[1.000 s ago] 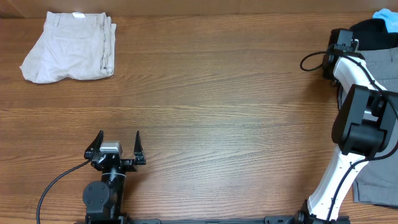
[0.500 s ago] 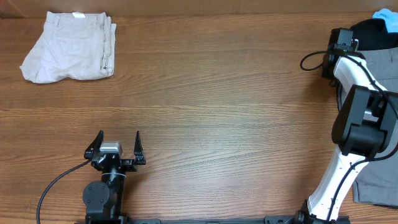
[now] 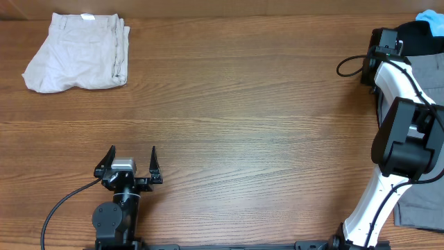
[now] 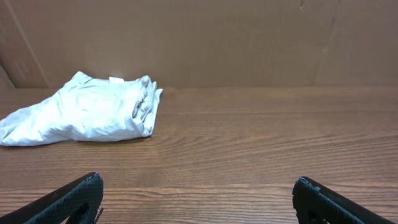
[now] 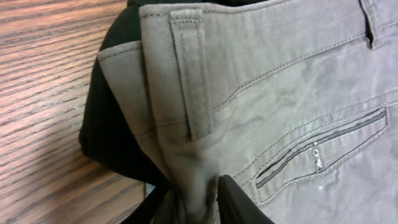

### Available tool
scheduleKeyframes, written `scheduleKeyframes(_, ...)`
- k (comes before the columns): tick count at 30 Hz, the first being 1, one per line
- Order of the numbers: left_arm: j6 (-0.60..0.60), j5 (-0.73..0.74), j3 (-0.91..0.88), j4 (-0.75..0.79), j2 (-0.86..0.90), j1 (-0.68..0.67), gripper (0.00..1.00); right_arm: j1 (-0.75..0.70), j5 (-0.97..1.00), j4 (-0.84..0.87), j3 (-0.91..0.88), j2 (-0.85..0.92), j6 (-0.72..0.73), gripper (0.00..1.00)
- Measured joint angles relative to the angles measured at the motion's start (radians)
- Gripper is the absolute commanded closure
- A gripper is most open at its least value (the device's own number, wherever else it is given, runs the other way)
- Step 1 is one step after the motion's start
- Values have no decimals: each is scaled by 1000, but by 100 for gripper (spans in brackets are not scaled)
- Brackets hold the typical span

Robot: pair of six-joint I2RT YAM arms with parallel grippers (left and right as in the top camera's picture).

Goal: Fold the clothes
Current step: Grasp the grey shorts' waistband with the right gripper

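Observation:
The grey shorts [image 3: 424,69] lie at the far right edge of the table, partly under my right arm. In the right wrist view the grey shorts [image 5: 273,99] fill the frame, with waistband, belt loop and a zip pocket showing. My right gripper [image 5: 198,198] is shut on a pinched fold of the grey cloth near the waistband; in the overhead view it [image 3: 383,43] sits at the far right. My left gripper [image 3: 132,161] is open and empty near the front edge, and its fingertips [image 4: 196,193] frame bare wood in the left wrist view.
Folded cream-beige shorts [image 3: 78,52] lie at the far left corner and show in the left wrist view [image 4: 87,115]. A black garment [image 3: 413,36] lies under the grey shorts, with its edge [image 5: 109,130] in the right wrist view. A blue item [image 3: 431,22] lies at the top right.
My right gripper has shifted slightly toward the far right. The left arm has not moved.

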Motion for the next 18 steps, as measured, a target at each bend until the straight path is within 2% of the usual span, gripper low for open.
scheduleKeyframes(1,0,0,0,0,0,0,0,0,-3,-1,0,0,-4,92)
scheduleKeyframes(2,0,0,0,0,0,0,0,0,-6,-2,0,0,-2,96)
scheduleKeyframes(12,0,0,0,0,0,0,0,0,-8,-8,0,-13,19,96)
scheduleKeyframes(18,0,0,0,0,0,0,0,-1,13,-27,0,-100,60,96)
